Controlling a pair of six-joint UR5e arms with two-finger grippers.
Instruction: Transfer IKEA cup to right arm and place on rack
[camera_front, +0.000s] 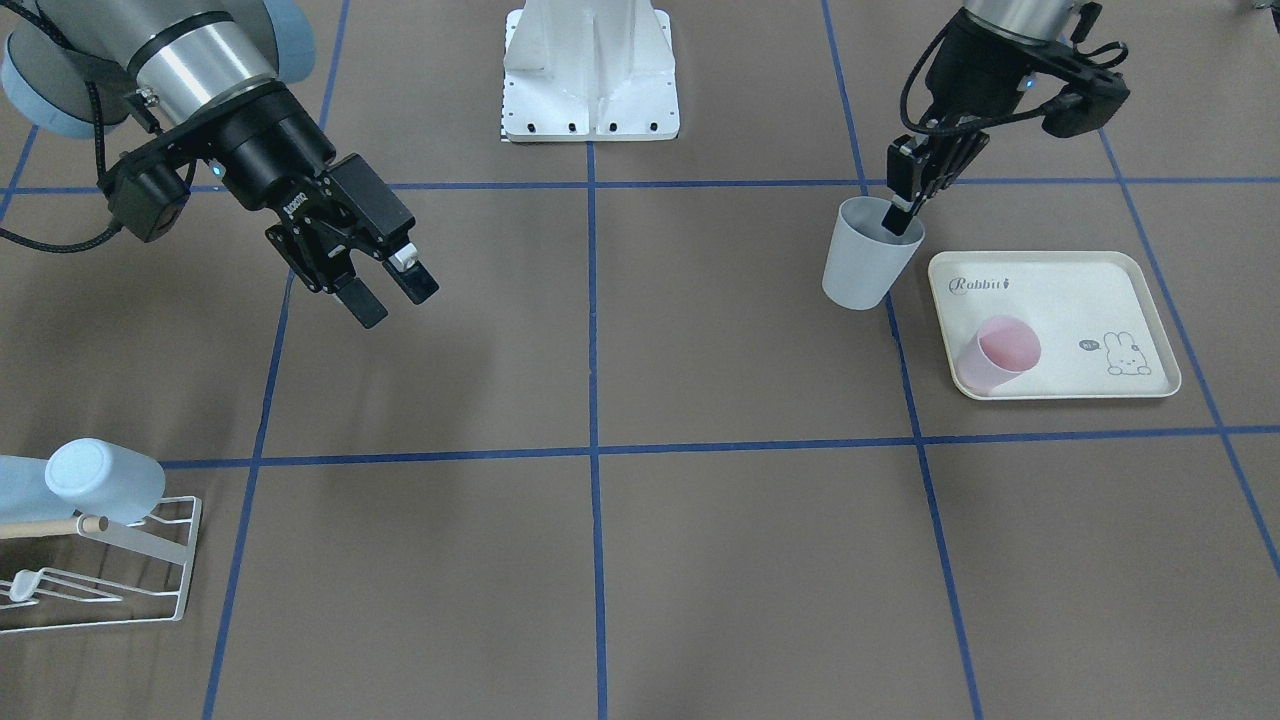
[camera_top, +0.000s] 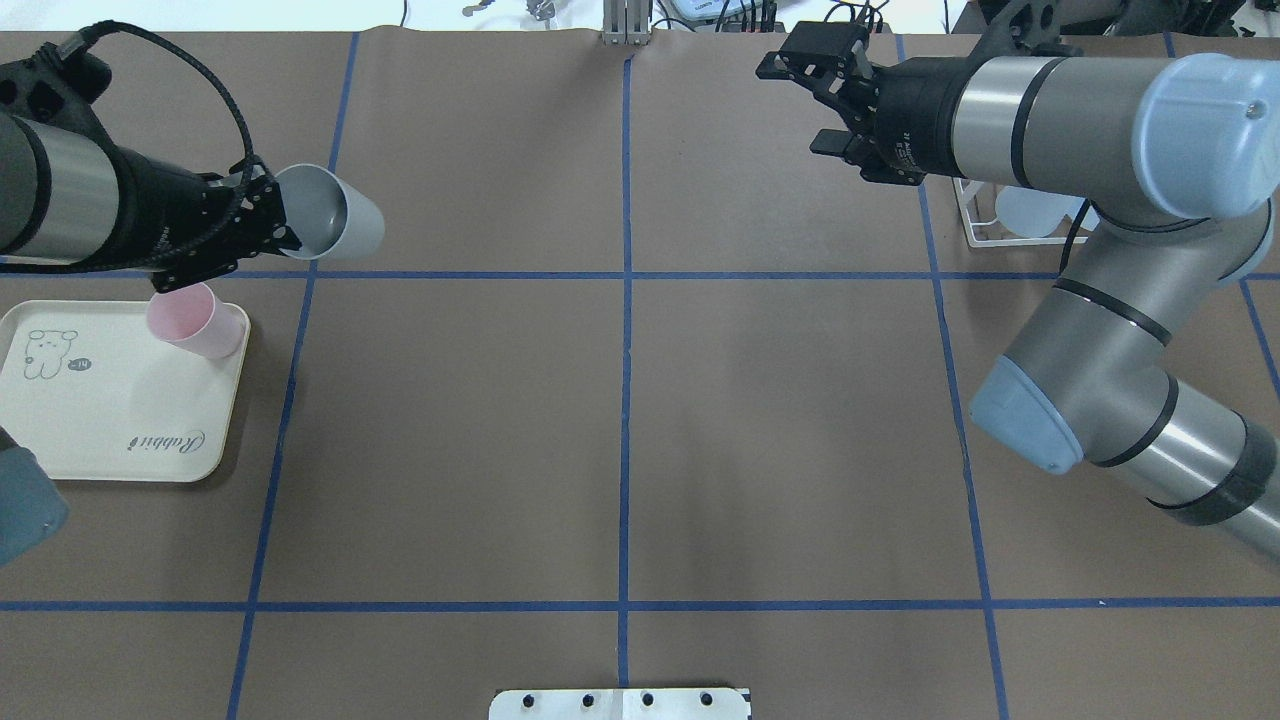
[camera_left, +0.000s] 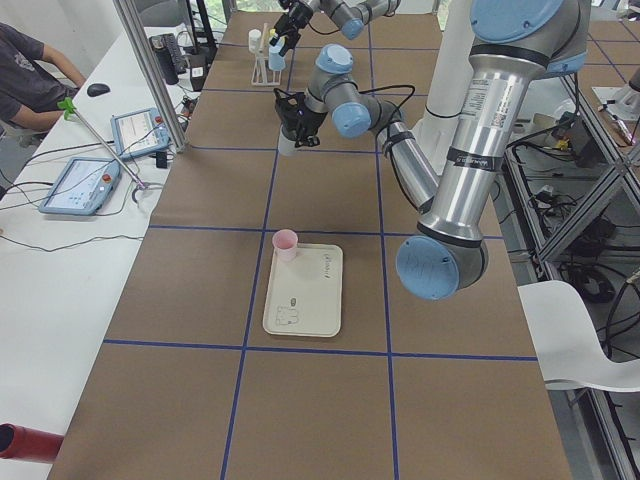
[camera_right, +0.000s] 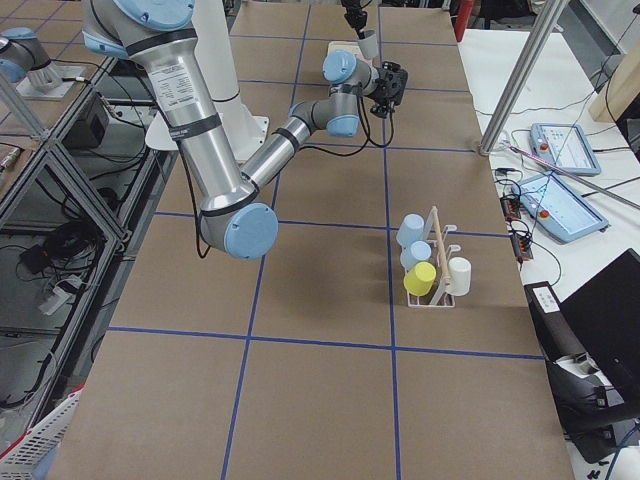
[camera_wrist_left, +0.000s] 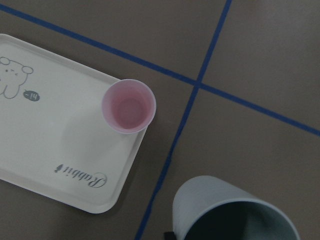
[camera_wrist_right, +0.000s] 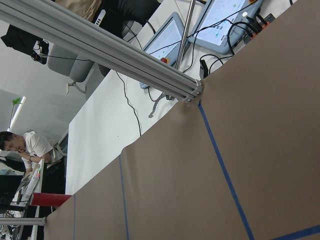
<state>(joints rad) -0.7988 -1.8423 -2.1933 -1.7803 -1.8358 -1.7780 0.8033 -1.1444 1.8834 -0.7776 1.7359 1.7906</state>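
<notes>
Our left gripper (camera_front: 905, 205) pinches the rim of the grey IKEA cup (camera_front: 866, 262), held tilted near the table's (camera_front: 600, 560) left end beside the tray's (camera_front: 1060, 290) corner, while our right gripper (camera_front: 388, 290) hangs spread; we judge the cup light, stiff and slick, best taken around its wall.

The word "Rabbit" stood in grey script at one corner of the cream tray (camera_front: 1060, 300), with a small mark after it. At the opposite corner, beside a line drawing of a rabbit (camera_front: 1128, 355), a little speech bubble (camera_front: 1089, 345) appeared to read "hi~". White lettering ran along the black body of the right gripper (camera_front: 397, 302), too small to be read with certainty. The lit screens of two handheld panels (camera_left: 82, 185) on the side bench were likewise illegible.
</notes>
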